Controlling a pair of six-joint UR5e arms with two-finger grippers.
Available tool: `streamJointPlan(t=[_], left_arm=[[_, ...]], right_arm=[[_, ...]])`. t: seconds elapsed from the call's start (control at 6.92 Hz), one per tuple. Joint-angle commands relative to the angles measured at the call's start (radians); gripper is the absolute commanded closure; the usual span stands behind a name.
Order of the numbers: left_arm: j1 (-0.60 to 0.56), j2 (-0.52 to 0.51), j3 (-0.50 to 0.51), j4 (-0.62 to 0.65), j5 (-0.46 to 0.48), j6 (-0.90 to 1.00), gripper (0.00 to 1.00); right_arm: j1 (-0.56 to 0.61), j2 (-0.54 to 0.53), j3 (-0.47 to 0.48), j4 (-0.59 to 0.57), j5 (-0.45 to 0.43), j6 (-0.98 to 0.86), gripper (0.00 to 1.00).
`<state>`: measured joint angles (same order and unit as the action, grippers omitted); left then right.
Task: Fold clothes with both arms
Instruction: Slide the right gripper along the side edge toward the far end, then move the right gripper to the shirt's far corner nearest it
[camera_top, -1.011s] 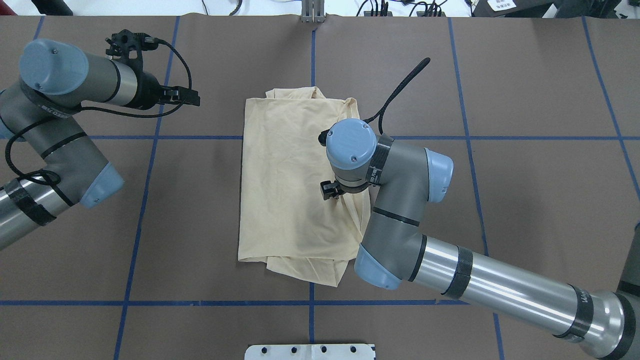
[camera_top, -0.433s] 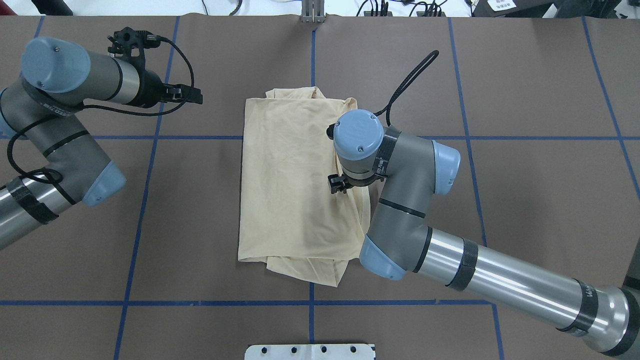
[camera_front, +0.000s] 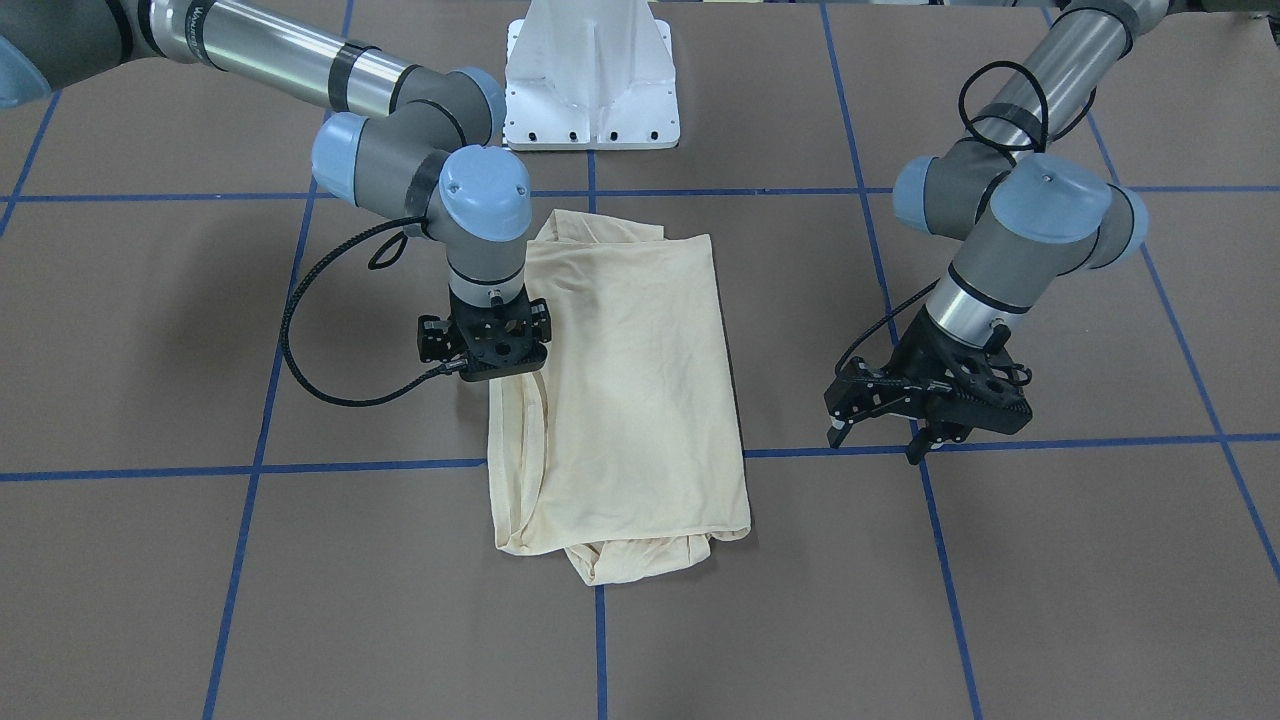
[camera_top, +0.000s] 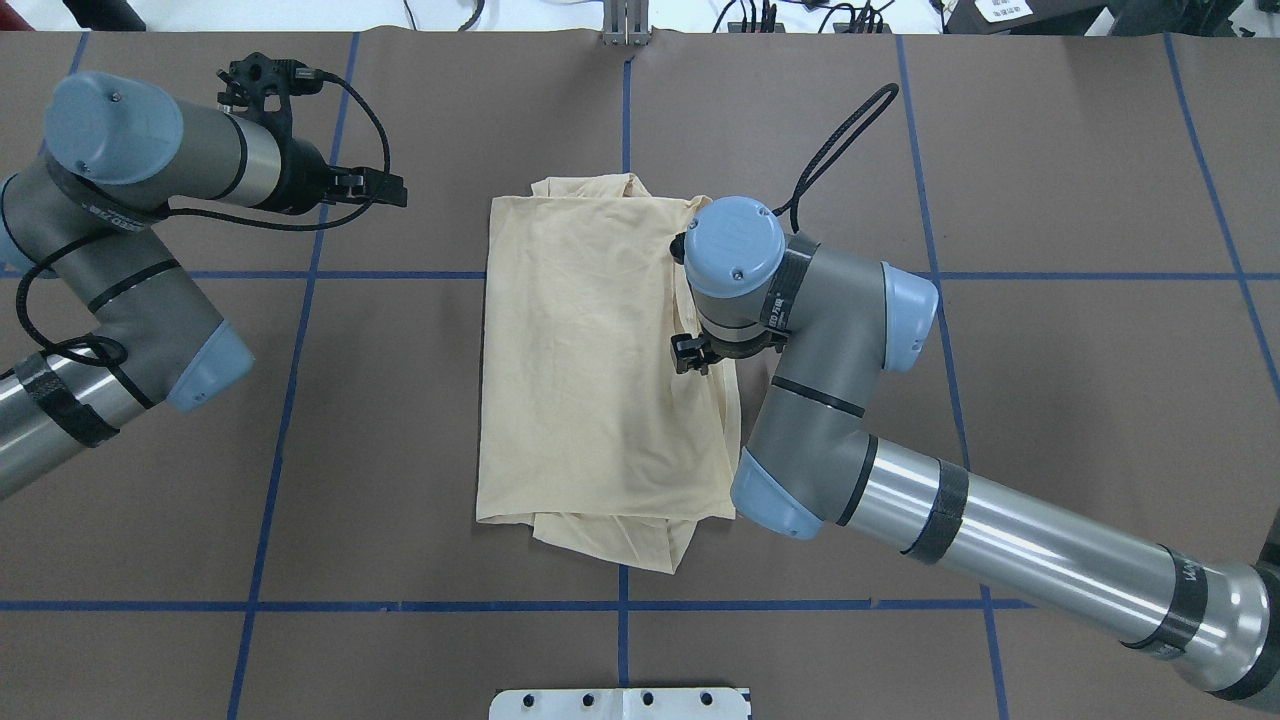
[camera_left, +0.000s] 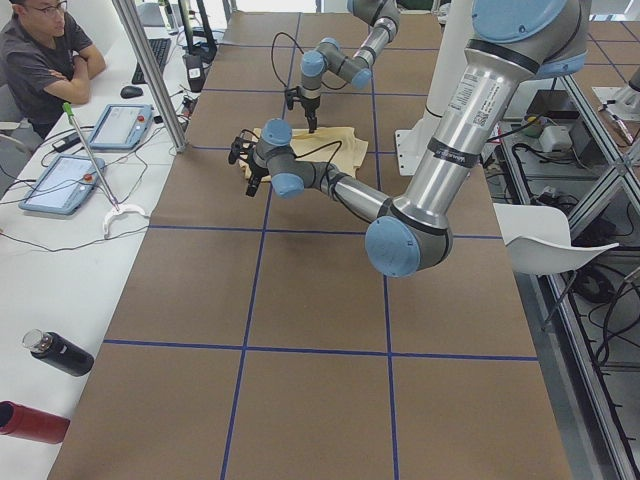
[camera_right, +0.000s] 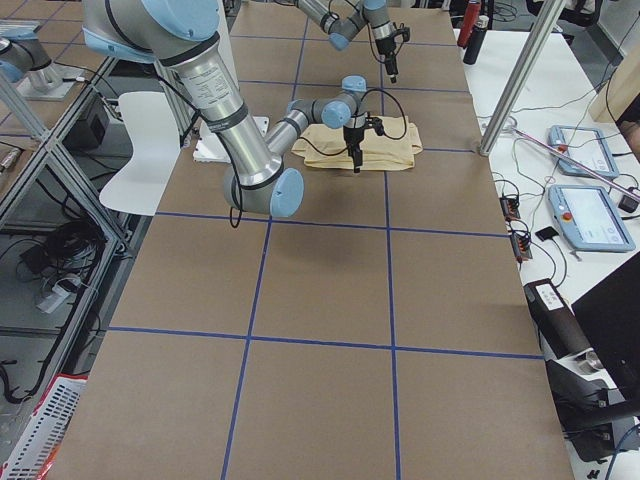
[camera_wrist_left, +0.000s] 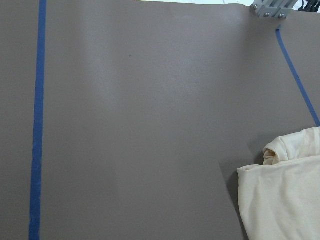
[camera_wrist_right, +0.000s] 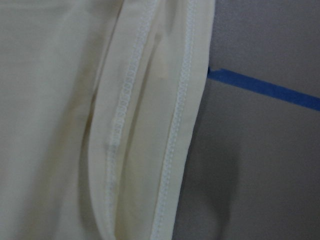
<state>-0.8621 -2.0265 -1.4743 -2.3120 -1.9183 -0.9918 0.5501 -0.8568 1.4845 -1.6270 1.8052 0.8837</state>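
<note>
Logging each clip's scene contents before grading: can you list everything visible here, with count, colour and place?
T-shirt: one, cream-yellow, folded lengthwise at the table's middle.
Table: one, brown cover with blue tape grid.
Pedestal base: one, white, at the robot's table edge.
Control tablets: two, grey, on the white side bench.
Bottles: two, one black, one red, on that bench.
Chair: one, white, beside the table.
Person: one, dark shirt, seated at the bench.
Left arm: grey, light-blue caps; left gripper open over bare table, apart from the T-shirt.
Right arm: same colours; right gripper points down at the T-shirt's long edge, fingers hidden.
</note>
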Motion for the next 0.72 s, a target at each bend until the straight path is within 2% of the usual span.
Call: streamJointPlan(t=[0.0, 0.58], left_arm=[[0.0, -0.012, 0.0, 0.0, -0.001, -0.002, 0.0], [0.0, -0.014, 0.0, 0.002, -0.002, 0.001, 0.0]], right_arm=[[0.016, -0.019, -0.003, -0.008, 0.0, 0.0, 0.0], [0.051, -0.018, -0.001, 0.001, 0.026, -0.011, 0.0]])
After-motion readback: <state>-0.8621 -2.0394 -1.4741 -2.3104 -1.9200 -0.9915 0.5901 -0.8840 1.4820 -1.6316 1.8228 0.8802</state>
